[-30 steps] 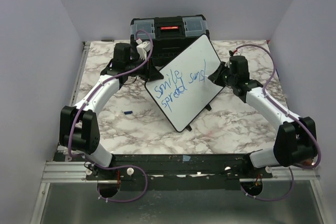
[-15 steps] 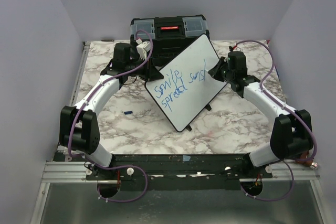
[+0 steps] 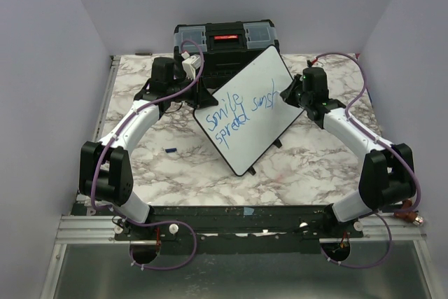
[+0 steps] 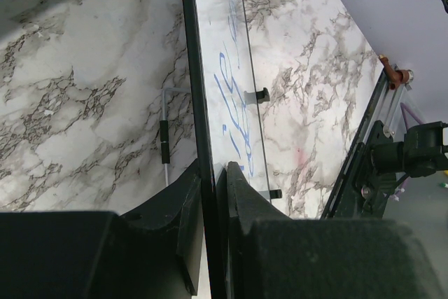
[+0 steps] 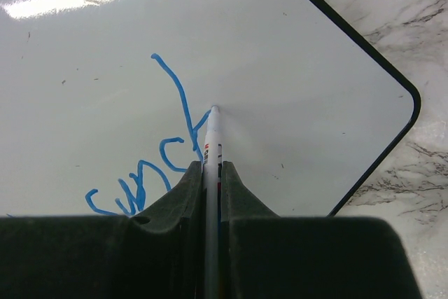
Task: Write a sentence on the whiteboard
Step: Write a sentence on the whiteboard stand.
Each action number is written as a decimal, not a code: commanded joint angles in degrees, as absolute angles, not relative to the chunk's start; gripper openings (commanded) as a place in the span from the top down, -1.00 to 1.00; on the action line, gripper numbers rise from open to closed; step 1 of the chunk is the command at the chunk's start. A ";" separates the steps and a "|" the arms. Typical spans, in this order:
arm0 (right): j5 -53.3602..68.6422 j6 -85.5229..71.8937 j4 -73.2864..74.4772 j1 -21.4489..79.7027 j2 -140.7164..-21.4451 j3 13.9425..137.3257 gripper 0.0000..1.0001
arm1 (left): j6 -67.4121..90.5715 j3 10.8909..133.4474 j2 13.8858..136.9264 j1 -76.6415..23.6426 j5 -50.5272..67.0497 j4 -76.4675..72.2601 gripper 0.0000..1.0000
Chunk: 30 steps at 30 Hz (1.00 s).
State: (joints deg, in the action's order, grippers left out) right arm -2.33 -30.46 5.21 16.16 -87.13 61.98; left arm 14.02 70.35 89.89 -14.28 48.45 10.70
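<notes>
whiteboard (image 3: 260,78): glossy, smooth | table (image 3: 315,166): smooth marble-look | toolbox (image 3: 231,54): black plastic | marker (image 5: 212,138): white plastic | rail (image 3: 84,229): bare metal

The glossy white, black-rimmed whiteboard (image 3: 260,80) sat diagonally across the middle of the marbled tabletop (image 3: 196,181), the black plastic toolbox (image 3: 225,41) close behind it blocking the far side. The left gripper (image 4: 212,174) clamped its left rim and the right gripper (image 5: 210,168) held a slim white marker (image 5: 212,131) at its face; open marble lay nearer, save a small dark-blue object (image 3: 169,150)
</notes>
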 commanded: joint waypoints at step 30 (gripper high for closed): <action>-1.58 -30.76 10.36 16.52 -70.79 51.53 0.99 | 8.96 70.95 87.56 -14.85 48.00 6.16 1.00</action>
State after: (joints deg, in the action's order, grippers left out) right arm 1.32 -31.05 8.78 16.19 -72.84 52.10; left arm 14.00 70.35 89.89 -14.28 48.45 10.70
